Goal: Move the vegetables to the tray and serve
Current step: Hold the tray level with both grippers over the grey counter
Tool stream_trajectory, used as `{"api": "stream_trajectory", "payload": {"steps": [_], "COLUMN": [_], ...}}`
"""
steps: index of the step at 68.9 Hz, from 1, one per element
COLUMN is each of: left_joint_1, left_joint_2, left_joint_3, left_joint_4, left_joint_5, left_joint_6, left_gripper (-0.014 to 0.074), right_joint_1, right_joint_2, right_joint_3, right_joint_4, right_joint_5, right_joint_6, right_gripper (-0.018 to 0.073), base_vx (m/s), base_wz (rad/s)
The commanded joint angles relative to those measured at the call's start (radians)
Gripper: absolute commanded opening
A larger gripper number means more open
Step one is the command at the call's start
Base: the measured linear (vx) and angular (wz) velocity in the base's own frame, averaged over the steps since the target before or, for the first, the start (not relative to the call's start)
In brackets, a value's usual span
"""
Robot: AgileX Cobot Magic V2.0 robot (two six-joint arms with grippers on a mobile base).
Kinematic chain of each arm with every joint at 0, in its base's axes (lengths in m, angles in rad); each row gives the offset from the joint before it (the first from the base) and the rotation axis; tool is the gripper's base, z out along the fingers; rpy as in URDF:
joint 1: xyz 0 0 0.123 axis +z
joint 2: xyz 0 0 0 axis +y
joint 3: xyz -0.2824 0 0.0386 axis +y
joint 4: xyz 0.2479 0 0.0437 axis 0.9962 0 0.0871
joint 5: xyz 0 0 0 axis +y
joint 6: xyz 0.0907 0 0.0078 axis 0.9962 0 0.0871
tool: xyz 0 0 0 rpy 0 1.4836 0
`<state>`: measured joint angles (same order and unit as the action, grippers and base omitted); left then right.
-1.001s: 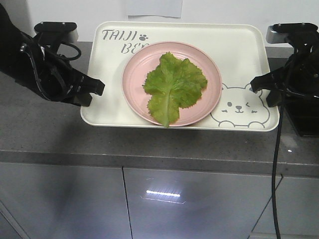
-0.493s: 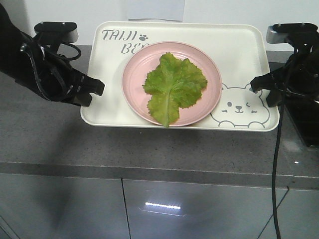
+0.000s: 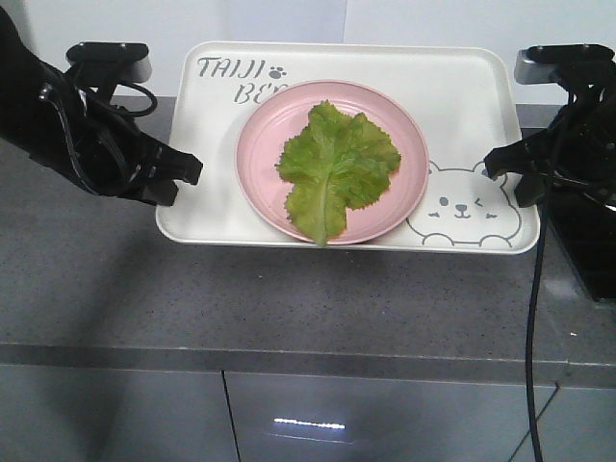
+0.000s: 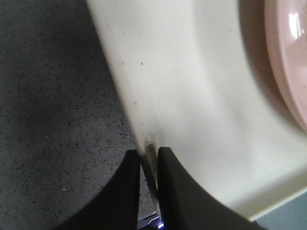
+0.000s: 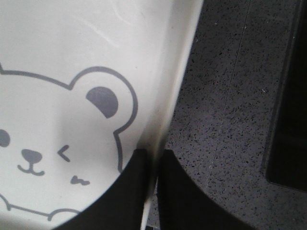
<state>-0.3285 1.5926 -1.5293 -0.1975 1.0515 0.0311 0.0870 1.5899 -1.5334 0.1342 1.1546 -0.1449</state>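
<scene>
The cream tray [image 3: 462,96] with grey lettering and a bear face hangs above the grey counter, held at both short sides. On it stands a round pink plate [image 3: 265,130] carrying the vegetables [image 3: 337,166], one green crinkly lettuce leaf. My left gripper [image 3: 188,173] is shut on the tray's left rim [image 4: 144,134]; both black fingers [image 4: 122,191] pinch the thin edge. My right gripper [image 3: 493,164] is shut on the tray's right rim [image 5: 165,115], just beside the bear's ear [image 5: 103,100].
The speckled grey counter [image 3: 289,298] runs under the tray, with cabinet fronts [image 3: 318,423] below its front edge. A black object [image 3: 587,241] stands on the counter at the right, close to the right arm. A white wall rises behind.
The counter's front edge and cabinet fronts have dropped lower in the view and the wall background has shifted; tray, plate, leaf and both grippers keep their places in the frame.
</scene>
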Motion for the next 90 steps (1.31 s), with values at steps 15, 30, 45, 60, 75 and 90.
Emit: {"api": "stream_trajectory", "payload": {"steps": [15,30,45,60,75,90], "left_joint_1": [-0.035,-0.035,-0.035,-0.035,-0.035,-0.035], "left_joint_2": [-0.045,-0.045,-0.045,-0.045,-0.045,-0.045], "left_joint_3": [-0.033,-0.033,-0.033,-0.033,-0.033,-0.033], "left_joint_4": [-0.192,-0.192,-0.192,-0.192,-0.192,-0.192], "left_joint_5": [-0.114,-0.114,-0.114,-0.114,-0.114,-0.114], "left_joint_6": [0.028,0.028,0.028,0.028,0.028,0.028], "left_gripper": [-0.0006,-0.0006,-0.0006,-0.0006,-0.0006,-0.0006], "right_joint_1": [0.026,0.026,0.026,0.026,0.026,0.026], "right_joint_2": [-0.043,-0.043,-0.043,-0.043,-0.043,-0.043], "right_joint_3": [-0.026,-0.026,-0.026,-0.026,-0.026,-0.026], "right_joint_4": [0.197,0.197,0.197,0.197,0.197,0.197], "right_joint_5": [-0.060,-0.060,-0.060,-0.060,-0.060,-0.060], "right_joint_6": [-0.040,-0.040,-0.040,-0.040,-0.040,-0.040], "right_gripper": [-0.0008,-0.0008,-0.0008,-0.0006,-0.0006,-0.0006], "base_vx": [0.07,0.07,0.06,0.06,0.06,0.06], "base_wz": [0.00,0.01,-0.01,-0.02,-0.01,-0.02]}}
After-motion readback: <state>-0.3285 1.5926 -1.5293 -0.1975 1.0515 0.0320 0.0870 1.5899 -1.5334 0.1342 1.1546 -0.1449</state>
